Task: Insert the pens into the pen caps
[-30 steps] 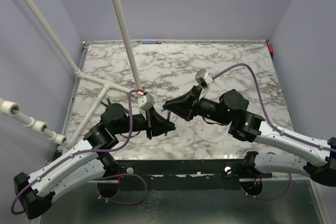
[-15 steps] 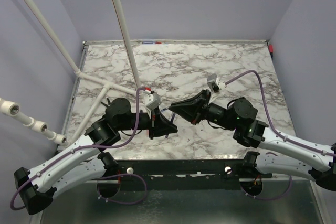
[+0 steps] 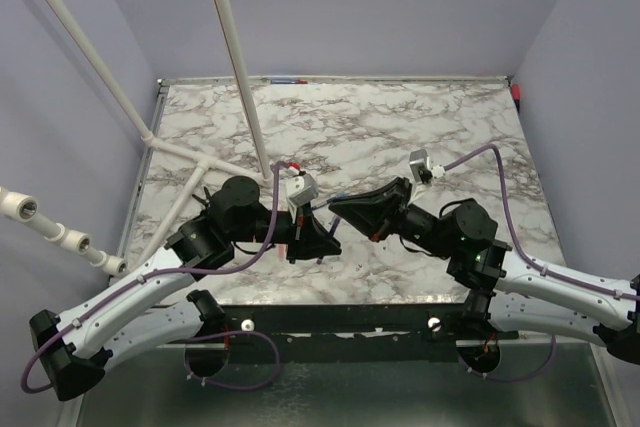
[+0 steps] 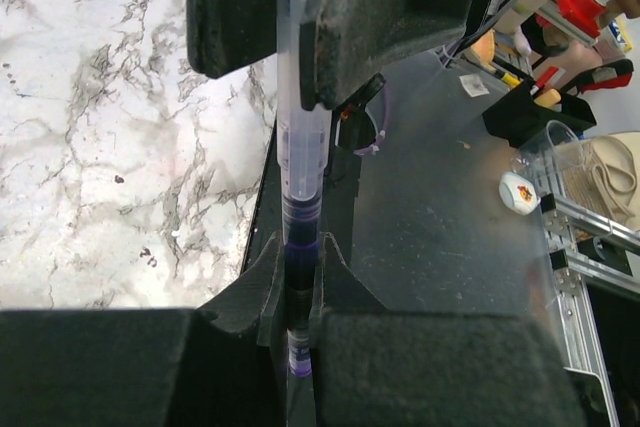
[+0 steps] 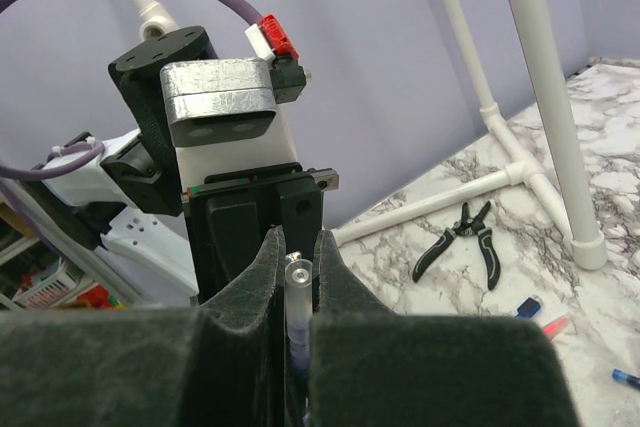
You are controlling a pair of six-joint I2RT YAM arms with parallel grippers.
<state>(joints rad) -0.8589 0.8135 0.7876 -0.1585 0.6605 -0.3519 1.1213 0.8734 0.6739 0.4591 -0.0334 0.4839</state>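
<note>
In the left wrist view a blue pen (image 4: pixel 300 147) with a clear barrel runs straight up from my left gripper (image 4: pixel 300 297) to the right gripper's fingers (image 4: pixel 385 17). My left gripper is shut on its dark blue lower end; I cannot tell whether that part is a cap. In the right wrist view my right gripper (image 5: pixel 297 277) is shut on the clear barrel end (image 5: pixel 297 292), facing the left wrist. In the top view the left gripper (image 3: pixel 322 239) and right gripper (image 3: pixel 342 209) meet above the table's near middle. A blue cap (image 5: pixel 527 307) and a red piece (image 5: pixel 553 326) lie on the table.
White pipes (image 3: pixel 232 57) rise from a T-joint at the table's left. Black pliers (image 5: pixel 465 237) lie beside the pipe foot (image 5: pixel 585 247). Another blue piece (image 5: pixel 625 378) lies at the right wrist view's right edge. The marble table (image 3: pixel 420 127) has a black near edge.
Both arms have shifted to the right and slightly toward the near edge, with the two grippers staying together on the pen.
</note>
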